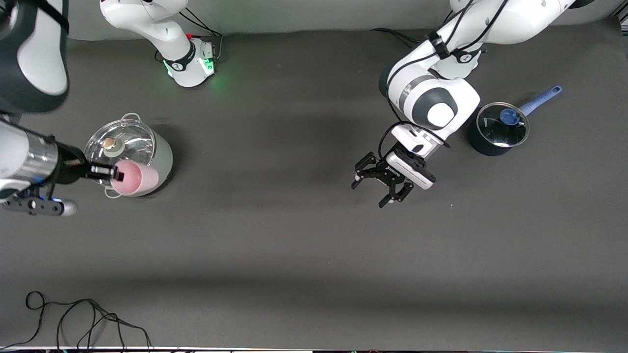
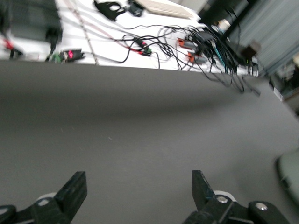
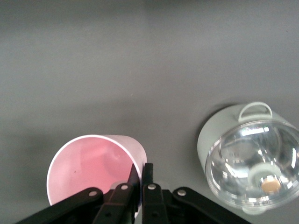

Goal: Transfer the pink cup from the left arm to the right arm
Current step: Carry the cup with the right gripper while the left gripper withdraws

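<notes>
Right gripper (image 1: 117, 172): at the right arm's end of the table, up in the air over the pale grey pot's near edge; slim fingers (image 3: 148, 186) pinched on the rim of the pink cup (image 1: 136, 179), one inside the wall and one outside.

Pink cup: held aloft by its rim, tipped sideways, open mouth toward the gripper, body overlapping the pot in the front view; contact with the pot not discernible, probably clear of it.

Pale grey pot (image 1: 157, 157): on the table toward the right arm's end, loop handles, domed glass lid (image 1: 120, 144) with a tan knob seated on top.

Black cable (image 1: 78, 318): looped on the table at the edge nearest the front camera, right arm's end.

Left gripper (image 1: 380, 184): over bare mat toward the left arm's end, claw fingers (image 2: 74, 191) spread wide, nothing between them; arm waiting.

Dark saucepan (image 1: 483, 139): on the table toward the left arm's end, just beside the left arm's wrist, glass lid (image 1: 503, 125) with blue knob in place, blue handle (image 1: 542, 98) pointing away from the front camera.
</notes>
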Available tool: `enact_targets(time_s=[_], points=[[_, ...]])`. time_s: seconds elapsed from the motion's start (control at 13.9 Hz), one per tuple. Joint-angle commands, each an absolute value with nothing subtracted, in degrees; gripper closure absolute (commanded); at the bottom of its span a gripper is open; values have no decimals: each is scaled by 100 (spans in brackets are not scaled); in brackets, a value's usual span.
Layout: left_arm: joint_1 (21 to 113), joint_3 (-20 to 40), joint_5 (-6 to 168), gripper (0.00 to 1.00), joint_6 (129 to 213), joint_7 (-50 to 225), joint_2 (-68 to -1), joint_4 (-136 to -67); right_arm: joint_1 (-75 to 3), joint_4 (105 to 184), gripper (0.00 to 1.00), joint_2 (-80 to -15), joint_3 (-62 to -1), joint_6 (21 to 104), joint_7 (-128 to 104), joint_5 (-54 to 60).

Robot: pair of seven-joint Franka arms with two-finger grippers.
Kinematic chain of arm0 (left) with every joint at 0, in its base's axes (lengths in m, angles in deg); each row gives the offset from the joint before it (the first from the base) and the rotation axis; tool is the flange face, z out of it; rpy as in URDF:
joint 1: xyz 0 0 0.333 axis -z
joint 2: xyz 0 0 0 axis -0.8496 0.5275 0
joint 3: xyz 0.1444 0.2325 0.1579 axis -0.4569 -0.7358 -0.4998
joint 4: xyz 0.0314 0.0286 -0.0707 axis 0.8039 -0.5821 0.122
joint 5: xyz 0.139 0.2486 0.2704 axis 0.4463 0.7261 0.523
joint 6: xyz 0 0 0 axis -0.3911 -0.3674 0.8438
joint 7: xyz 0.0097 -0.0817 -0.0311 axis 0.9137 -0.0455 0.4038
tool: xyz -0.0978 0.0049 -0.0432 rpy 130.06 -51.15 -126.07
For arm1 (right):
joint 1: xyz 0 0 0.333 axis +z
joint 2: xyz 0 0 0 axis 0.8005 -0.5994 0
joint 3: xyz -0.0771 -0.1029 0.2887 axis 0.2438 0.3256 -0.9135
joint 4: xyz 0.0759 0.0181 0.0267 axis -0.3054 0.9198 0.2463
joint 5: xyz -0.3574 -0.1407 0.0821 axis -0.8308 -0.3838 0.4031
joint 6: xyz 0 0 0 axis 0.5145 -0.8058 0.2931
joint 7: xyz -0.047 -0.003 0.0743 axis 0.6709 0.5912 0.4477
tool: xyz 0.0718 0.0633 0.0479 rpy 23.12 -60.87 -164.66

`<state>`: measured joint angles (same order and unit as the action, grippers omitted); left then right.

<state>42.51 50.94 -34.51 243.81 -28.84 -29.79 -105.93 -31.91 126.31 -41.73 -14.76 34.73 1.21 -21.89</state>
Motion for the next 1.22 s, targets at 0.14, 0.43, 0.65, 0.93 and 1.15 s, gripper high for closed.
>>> enact_targets(time_s=[0.14, 0.43, 0.65, 0.93, 1.15], points=[[4410, 5105, -3424, 0, 24467, 211, -3013, -10475, -3076, 15003, 100, -3657, -1468, 5643, -195, -2304], [4576, 5158, -3441, 0, 25476, 1608, -3057, -10492, -3076, 16181, 100, -3894, -1468, 7481, -407, -2260], [4560, 5123, -3441, 0, 25496, 2280, -3004, -10501, -3076, 16631, 100, -4368, -1503, 8580, -512, -2243], [4455, 5131, -3397, 0, 25452, 2307, -2776, -10439, -3050, 16746, 100, -4790, -1565, 9242, -721, -1727], [4349, 5140, -3389, 0, 24997, 2577, -2741, -10395, -3041, 16755, 88, -4792, -1565, 9225, -1582, -873]])
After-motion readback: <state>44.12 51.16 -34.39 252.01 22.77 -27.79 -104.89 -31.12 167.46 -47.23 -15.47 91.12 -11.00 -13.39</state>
